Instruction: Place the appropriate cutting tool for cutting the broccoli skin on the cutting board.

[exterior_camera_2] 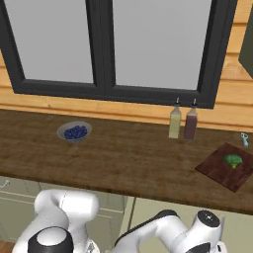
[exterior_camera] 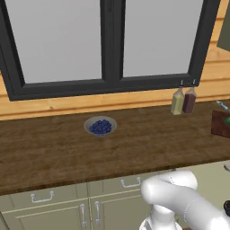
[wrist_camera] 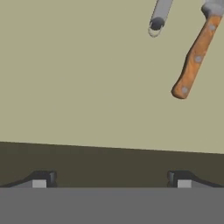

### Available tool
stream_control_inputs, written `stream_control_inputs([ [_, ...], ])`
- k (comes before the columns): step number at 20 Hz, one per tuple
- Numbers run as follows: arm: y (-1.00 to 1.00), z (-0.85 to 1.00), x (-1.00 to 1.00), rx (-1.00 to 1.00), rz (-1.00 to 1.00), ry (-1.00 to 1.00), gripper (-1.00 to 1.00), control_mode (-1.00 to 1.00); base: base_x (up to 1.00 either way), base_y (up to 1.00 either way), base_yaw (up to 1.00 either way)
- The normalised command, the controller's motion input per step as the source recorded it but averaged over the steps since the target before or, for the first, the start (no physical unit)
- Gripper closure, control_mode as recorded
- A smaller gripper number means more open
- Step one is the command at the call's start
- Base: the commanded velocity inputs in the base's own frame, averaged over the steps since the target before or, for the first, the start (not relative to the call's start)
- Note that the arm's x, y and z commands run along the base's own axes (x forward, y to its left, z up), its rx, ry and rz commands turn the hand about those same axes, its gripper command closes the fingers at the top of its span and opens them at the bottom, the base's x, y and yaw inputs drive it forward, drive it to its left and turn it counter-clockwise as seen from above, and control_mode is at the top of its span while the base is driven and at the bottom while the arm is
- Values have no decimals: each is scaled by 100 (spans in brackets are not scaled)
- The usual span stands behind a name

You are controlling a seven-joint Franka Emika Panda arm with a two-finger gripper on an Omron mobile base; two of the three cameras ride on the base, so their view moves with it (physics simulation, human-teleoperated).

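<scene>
We see the gripper released, its two dark fingertips standing wide apart at the bottom of the hand view, over a pale beige surface. In the upper right of that view lie a knife with an orange-brown riveted handle and, just left of it, a grey handle with a ring at its end. In the right base view, the cutting board lies at the right edge on the table, with the broccoli on it. Two bottles stand near the window, and a bowl of blue berries sits at centre left.
</scene>
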Motion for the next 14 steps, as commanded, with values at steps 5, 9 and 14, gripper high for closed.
stream_control_inputs([
  [5, 0, 0, -27, 0, 3, 0, -100, -100, 0, 0, 0],
  [9, -10, 8, 36, 0, 0, 0, -100, -100, 0, 0, 0],
  [14, -42, 22, 42, 0, 0, 0, -100, -100, 0, 0, 0],
])
